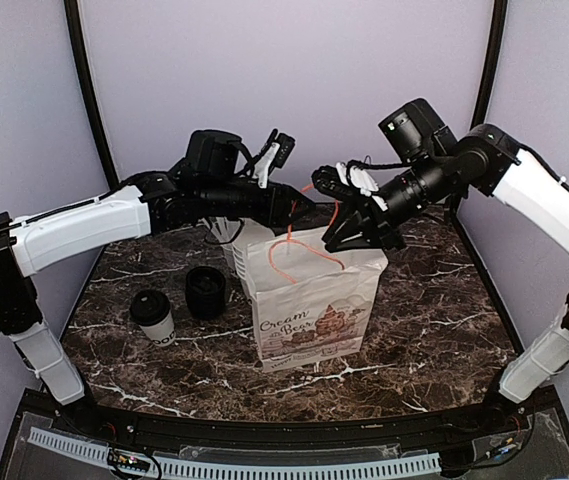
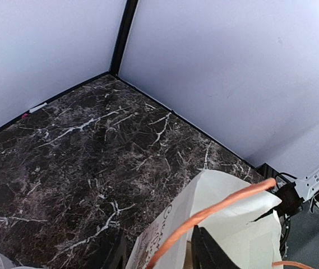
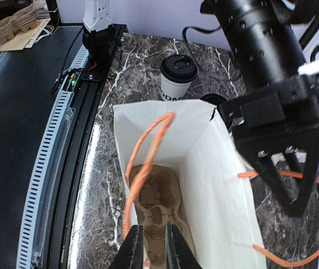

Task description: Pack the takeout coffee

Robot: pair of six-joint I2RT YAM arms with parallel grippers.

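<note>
Lidded takeout coffee just left of open paper bag

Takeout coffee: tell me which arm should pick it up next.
Left. The takeout coffee stands left of the paper bag, on the table side nearest the left arm; the right arm would probably have to reach across the bag.

Your table is dark marble veined in white, closed in by plain pale lavender walls. Black posts run up the two back corners. The light on it all is soft and even.
</note>
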